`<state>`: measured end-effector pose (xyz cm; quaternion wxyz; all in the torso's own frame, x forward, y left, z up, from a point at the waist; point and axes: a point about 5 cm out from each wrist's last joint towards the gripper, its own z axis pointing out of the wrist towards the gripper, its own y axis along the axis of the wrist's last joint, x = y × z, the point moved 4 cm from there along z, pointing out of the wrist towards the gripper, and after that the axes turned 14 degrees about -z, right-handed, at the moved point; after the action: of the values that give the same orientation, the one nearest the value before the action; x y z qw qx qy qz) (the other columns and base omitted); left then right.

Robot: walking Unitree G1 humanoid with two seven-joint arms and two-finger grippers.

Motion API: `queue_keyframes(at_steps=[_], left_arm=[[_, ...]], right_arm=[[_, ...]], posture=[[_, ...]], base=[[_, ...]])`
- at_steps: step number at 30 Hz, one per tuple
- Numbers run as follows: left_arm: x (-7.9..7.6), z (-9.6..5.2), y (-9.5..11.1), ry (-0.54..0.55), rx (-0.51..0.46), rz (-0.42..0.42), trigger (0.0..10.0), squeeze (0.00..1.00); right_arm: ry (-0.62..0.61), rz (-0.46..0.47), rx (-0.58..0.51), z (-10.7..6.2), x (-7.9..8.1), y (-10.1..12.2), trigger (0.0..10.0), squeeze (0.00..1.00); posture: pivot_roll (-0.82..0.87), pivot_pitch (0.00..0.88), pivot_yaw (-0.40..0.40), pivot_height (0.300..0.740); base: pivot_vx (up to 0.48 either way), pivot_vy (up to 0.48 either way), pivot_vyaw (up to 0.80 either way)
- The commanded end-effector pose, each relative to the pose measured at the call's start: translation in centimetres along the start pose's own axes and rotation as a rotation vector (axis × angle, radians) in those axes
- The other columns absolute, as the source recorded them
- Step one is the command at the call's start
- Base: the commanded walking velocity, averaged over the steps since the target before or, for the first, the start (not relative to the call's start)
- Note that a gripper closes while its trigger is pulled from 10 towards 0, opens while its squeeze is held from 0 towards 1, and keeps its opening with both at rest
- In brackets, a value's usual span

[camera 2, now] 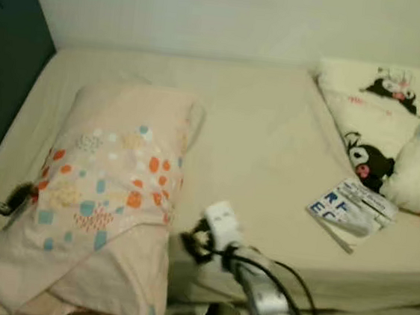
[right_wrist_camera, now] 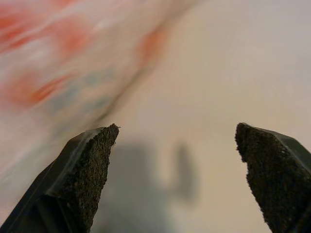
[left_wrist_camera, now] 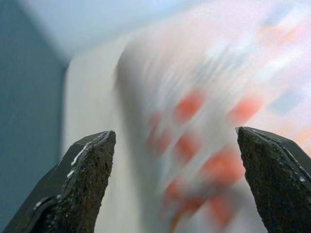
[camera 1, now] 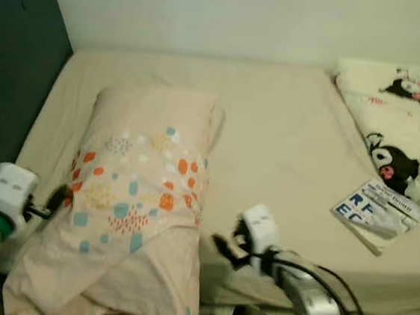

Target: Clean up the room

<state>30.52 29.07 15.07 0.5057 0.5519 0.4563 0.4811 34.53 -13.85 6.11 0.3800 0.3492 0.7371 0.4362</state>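
Lying lengthwise on the bed (camera 1: 287, 135), the pillow (camera 1: 135, 195) with orange and blue spots hangs a little over the near edge. I see my left gripper (camera 1: 57, 200) at the pillow's left side and my right gripper (camera 1: 224, 247) just beside its right side — both with fingers spread wide and holding nothing. Whether they touch the cloth, I cannot tell. Further right lie a booklet (camera 1: 377, 209) and a cartoon-print blanket (camera 1: 395, 109), near the wall (camera 1: 232, 17).
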Motion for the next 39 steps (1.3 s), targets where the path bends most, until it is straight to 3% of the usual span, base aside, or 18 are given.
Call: queue_keyframes(at_steps=[1,7,12,16,22,27,39], left_arm=[[-3.7,0.4,0.0,-0.134,-0.013,-0.057,10.0,0.00],[-9.9,2.9,-0.6,-0.177,-0.066,-0.125,10.0,0.00],[-11.8,4.0,-2.5,-0.133,-0.018,-0.088,10.0,0.00],[-13.3,4.6,-3.3,-0.102,0.022,-0.068,10.0,0.00],[-14.0,4.8,-3.4,-0.105,0.030,-0.065,10.0,0.00],[-13.3,4.2,-5.1,-0.035,0.073,-0.080,10.0,0.00],[-13.2,3.9,-5.6,0.006,0.086,-0.097,10.0,0.00]], right_arm=[[-0.125,0.077,-0.070,0.0,-1.5,0.8,10.0,0.00],[-0.235,0.117,-0.089,-0.2,-1.3,0.9,10.0,0.00],[-0.285,0.100,-0.106,-0.5,-0.9,1.2,10.0,0.00],[-0.353,0.173,-0.118,-0.9,-0.6,0.8,10.0,0.00],[-0.389,0.187,-0.098,-1.0,-0.4,0.2,10.0,0.00],[-0.425,0.181,-0.092,-1.4,-0.7,0.0,10.0,0.00],[-0.454,0.194,-0.078,-1.4,-1.3,-0.2,10.0,0.00]], posture=[[0.17,0.043,0.020,0.622],[0.16,0.031,0.008,0.622],[0.14,0.019,-0.012,0.622],[0.14,0.000,-0.010,0.637],[0.14,0.000,-0.001,0.647],[0.12,0.000,0.002,0.672],[0.13,0.013,-0.012,0.707]], base=[[0.000,0.000,0.00],[0.000,0.000,0.00],[0.000,0.000,0.00],[0.000,0.000,0.00],[0.000,0.000,0.00],[0.000,0.000,0.00],[0.000,0.000,0.00]])
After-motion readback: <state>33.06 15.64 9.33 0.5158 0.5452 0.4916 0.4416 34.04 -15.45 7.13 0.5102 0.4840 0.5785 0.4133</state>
